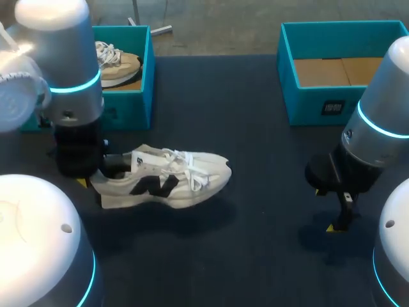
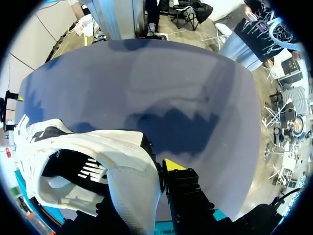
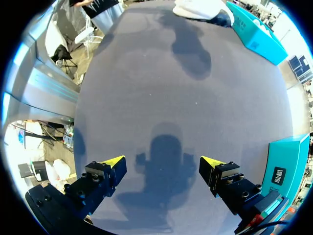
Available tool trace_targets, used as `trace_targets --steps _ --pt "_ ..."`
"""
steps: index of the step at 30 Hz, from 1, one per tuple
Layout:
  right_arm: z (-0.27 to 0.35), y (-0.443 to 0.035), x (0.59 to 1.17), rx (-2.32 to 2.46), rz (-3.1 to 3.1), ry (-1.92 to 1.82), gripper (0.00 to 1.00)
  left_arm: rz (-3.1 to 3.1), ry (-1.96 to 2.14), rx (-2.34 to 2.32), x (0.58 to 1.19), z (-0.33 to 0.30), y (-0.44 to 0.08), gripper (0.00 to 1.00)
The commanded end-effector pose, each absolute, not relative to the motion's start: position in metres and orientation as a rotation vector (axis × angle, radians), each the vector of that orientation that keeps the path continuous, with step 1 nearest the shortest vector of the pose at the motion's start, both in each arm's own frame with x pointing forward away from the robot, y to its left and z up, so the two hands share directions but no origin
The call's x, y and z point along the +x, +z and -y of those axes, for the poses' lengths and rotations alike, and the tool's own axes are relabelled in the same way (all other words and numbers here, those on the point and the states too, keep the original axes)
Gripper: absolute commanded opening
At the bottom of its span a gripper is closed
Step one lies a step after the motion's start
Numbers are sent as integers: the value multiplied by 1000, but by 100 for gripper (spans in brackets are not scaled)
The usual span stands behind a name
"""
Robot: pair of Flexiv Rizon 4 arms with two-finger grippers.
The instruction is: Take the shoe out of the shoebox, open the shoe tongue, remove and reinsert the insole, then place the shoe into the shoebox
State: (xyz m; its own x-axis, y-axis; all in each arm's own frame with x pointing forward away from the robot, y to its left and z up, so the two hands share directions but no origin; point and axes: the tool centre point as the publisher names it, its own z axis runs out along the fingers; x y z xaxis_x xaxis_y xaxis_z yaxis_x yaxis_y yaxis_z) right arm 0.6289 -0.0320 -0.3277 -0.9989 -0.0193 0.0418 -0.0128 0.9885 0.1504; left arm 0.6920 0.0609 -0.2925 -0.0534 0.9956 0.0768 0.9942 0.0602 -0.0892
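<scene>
At the far left of the dark table [image 1: 268,211], an open teal shoebox [image 1: 146,77] is holding a tan shoe [image 1: 121,64] with white laces and a pale sole. At the far right, a second teal shoebox [image 1: 307,102] is sitting open, showing only its brown cardboard floor. Both boxes are rectangular with straight, smooth walls. Between them, nearer the left box, a white sneaker [image 1: 172,182] is held above the table, heel to the left and toe to the right. It has a bold black logo [image 1: 153,187] on its side, loose white laces [image 1: 188,167] and a dark lining inside the opening. The left gripper [image 2: 146,171] is coming down at the heel and is clamping the padded heel wall, one finger hidden inside the shoe, the other pressing on the outside. The right gripper [image 3: 164,169] is hanging low over bare table well to the right of the sneaker, pointing down, its fingers spread wide with nothing between them.
</scene>
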Motion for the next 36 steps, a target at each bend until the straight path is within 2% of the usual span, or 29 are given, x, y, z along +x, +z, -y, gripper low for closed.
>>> trace_targets --steps 1,19,36 --pt "32 -329 628 24 3092 -232 100 2203 -5 -2082 682 -52 -308 0" --pt "32 -329 628 24 3092 -232 100 2132 10 -2176 682 -10 -351 0" --pt "32 -329 628 24 3092 -232 100 2106 -27 -2195 691 21 -370 0"
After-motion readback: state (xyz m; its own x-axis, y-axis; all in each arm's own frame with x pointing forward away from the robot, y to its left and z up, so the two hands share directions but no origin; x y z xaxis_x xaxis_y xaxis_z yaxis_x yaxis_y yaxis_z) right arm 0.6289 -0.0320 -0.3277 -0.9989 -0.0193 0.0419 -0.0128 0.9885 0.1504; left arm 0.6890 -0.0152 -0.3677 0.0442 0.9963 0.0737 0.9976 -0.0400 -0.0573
